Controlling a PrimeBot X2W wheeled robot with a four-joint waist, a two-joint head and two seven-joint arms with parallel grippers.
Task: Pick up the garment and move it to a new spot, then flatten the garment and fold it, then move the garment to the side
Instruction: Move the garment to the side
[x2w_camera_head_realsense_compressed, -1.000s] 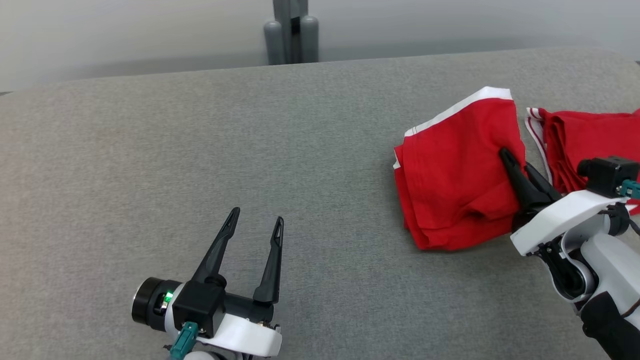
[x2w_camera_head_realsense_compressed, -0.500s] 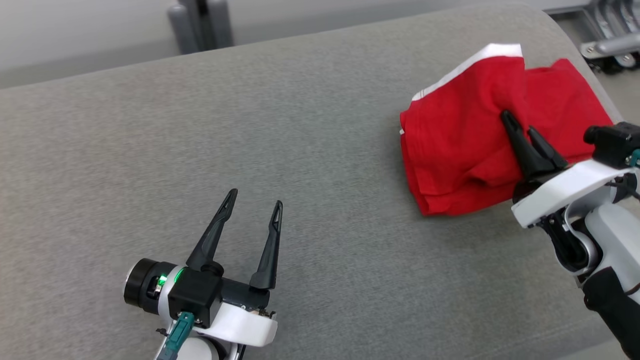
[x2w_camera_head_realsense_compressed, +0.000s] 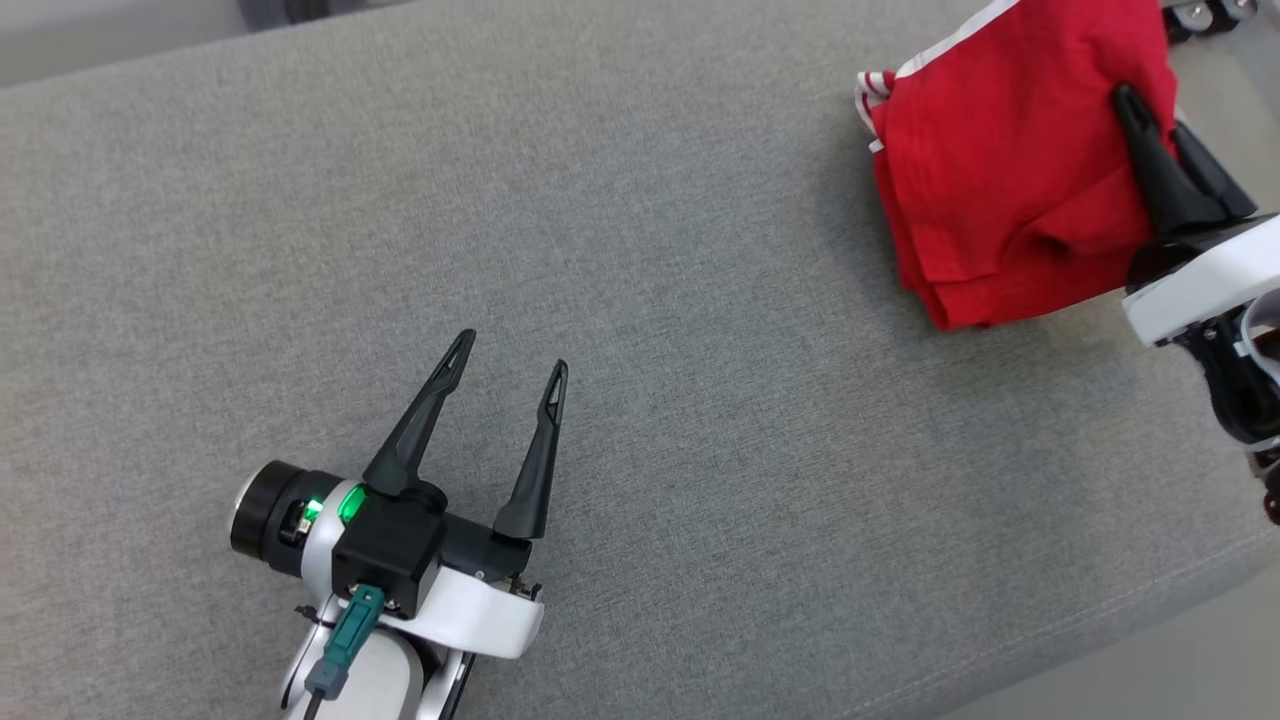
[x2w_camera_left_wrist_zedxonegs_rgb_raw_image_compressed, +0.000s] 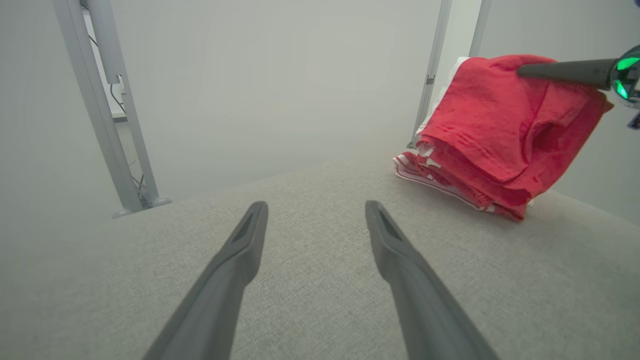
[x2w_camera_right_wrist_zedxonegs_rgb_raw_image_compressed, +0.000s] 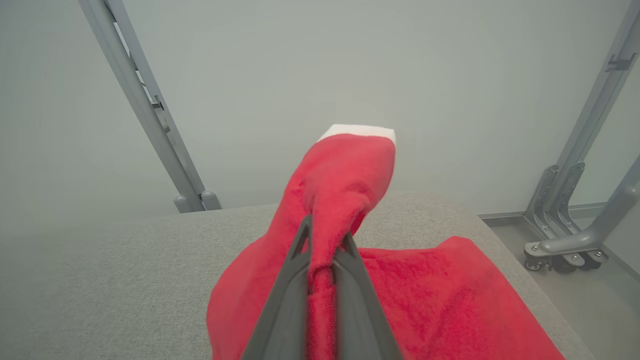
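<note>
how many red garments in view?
2: held garment hangs pinched in the right gripper; folded garment lies beneath it at the table's right end. More may be hidden underneath.

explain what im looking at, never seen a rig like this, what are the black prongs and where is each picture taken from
This is a two-armed robot at a grey fabric-covered surface. The black prongs are the fingers of its grippers. The head view looks down from a camera on its head. The other two views come from a camera on each wrist, looking along that arm's own fingers. The left gripper is open and empty, over bare surface. The right gripper is shut on a red garment with a white band, holding a pinched fold up near the surface's right end. Under it, a second folded red piece with white stripes seems to lie.
</note>
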